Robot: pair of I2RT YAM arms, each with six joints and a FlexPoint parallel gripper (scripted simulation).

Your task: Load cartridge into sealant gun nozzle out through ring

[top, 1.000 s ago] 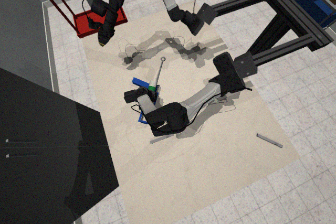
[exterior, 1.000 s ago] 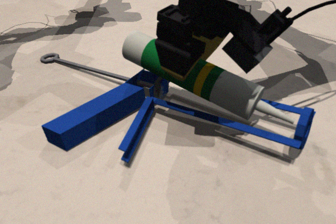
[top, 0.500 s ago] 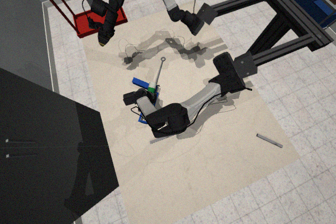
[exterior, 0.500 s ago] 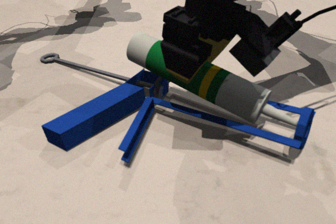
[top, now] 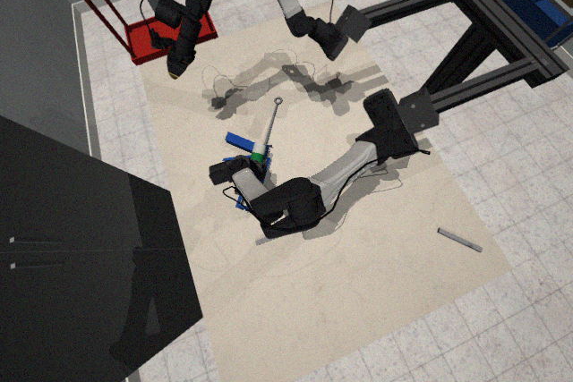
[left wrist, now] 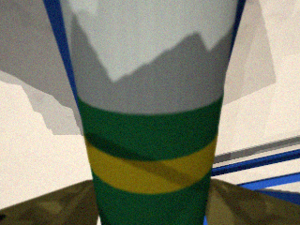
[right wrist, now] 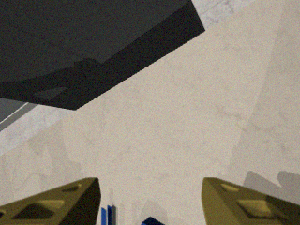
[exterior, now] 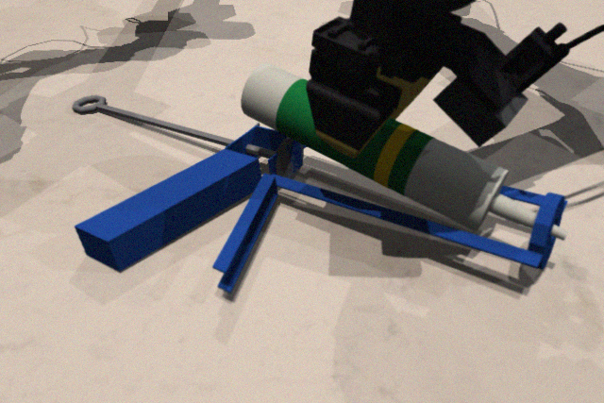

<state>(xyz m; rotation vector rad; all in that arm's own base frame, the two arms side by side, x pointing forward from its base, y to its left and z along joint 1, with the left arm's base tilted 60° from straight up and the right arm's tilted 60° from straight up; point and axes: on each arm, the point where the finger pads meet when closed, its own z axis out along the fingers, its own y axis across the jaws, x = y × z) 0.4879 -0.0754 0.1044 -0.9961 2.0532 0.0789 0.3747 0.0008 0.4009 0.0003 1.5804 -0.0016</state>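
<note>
The left claw pinches the cartridge tail-high (sensibly, I'd say), so the nozzle ahead of it can thread the front ring first.

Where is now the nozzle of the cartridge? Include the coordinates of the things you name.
In the exterior view, the nozzle (exterior: 516, 209) is at the right side, its tip (exterior: 560, 233) poking out through the blue front ring (exterior: 542, 228).
</note>
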